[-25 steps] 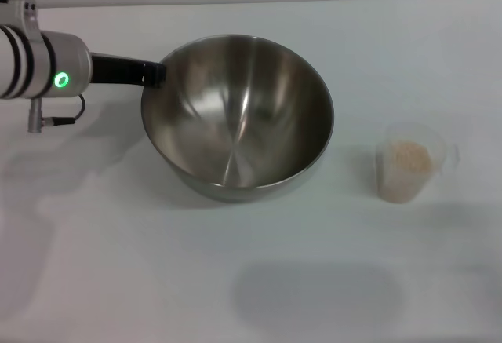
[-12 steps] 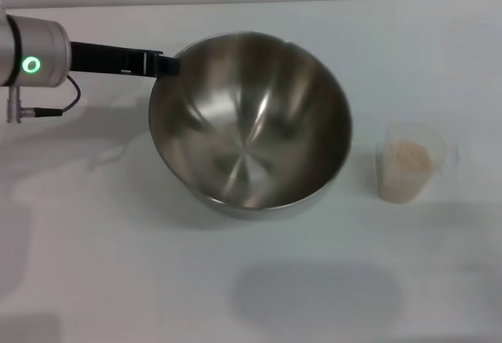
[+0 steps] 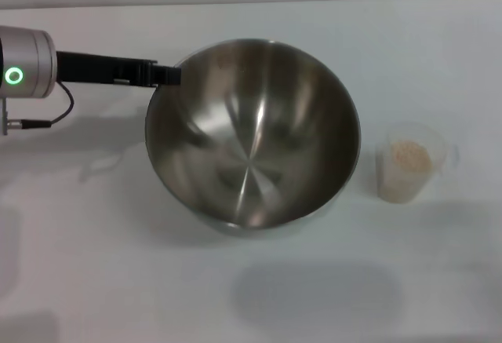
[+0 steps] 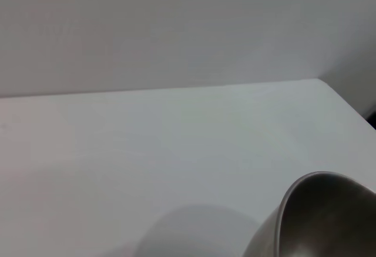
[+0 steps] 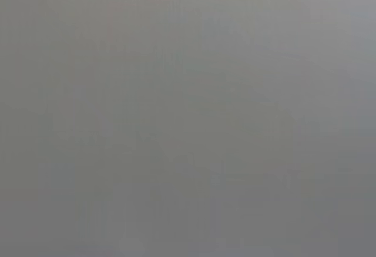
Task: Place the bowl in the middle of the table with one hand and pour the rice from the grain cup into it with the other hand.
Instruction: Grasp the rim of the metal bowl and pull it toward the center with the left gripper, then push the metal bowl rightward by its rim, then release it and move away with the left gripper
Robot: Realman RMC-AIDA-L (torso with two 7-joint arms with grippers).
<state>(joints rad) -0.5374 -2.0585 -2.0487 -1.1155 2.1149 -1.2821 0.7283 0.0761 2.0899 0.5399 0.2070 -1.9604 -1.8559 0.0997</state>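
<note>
**Inspector:** State the step in hand.

**Assistant:** Bowl placement, by my reading. The left gripper (image 3: 163, 74) reaches in from the robot's left and is clamped on the far-left rim of the steel mixing bowl (image 3: 252, 135). The bowl appears tilted, its mouth tipped toward the camera, and a soft shadow lies beneath it; I judge it lifted or only partly resting on the white table (image 3: 118, 264).

**Inspector:** Position of the bowl?

**Assistant:** Roughly central on the table, a little toward the far side. The left wrist view shows only a slice of its rim and bare tabletop beyond.

**Inspector:** The grain cup?

**Assistant:** The clear plastic grain cup (image 3: 410, 162) stands upright just beside the bowl on the robot's right, apart from it, not touching. The rice (image 3: 409, 155) sits inside as a pale mass. Nothing has been poured; the bowl's interior is bare.

**Inspector:** Right arm?

**Assistant:** The right gripper is not in the head view, and its wrist camera shows a blank grey field.

**Inspector:** What does the next move require?

**Assistant:** In my judgement, levelling the bowl, seating it flat, then releasing the rim cleanly so it does not rock. Only then should the right arm come for the cup. The cup stands close by, so any sideways drift of the bowl risks knocking it.
</note>
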